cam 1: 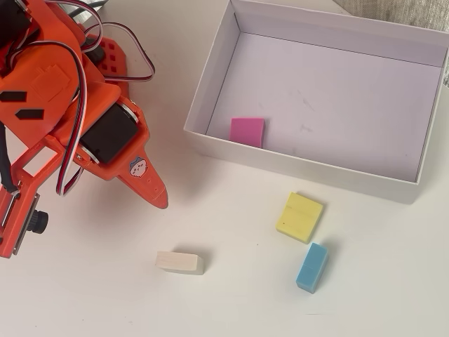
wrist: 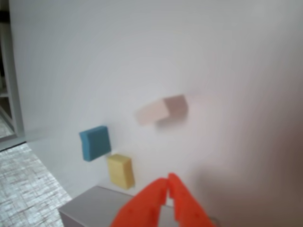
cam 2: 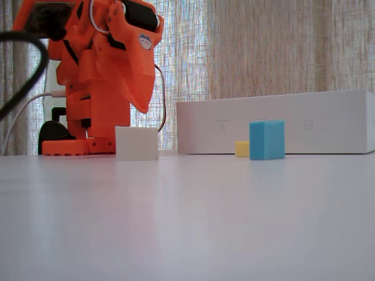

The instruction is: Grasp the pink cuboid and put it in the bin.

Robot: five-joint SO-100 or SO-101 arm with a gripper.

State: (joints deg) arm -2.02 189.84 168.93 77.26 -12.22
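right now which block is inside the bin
The pink block, lying by the bin's near wall. The yellow, blue and cream blocks sit outside on the table.

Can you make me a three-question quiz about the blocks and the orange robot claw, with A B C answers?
1. Where is the pink cuboid?
A. inside the bin
B. on the table by the yellow block
C. in the gripper

2. How many blocks lie on the table outside the bin?
A. one
B. three
C. five

3. How is the gripper?
A. shut on a block
B. wide open
C. shut and empty

Answers:
1 A, the overhead view shows the pink cuboid on the bin's floor by the near wall.
2 B, the yellow block, the blue block and the cream block lie outside.
3 C, in the wrist view its orange fingertips meet with nothing between them.
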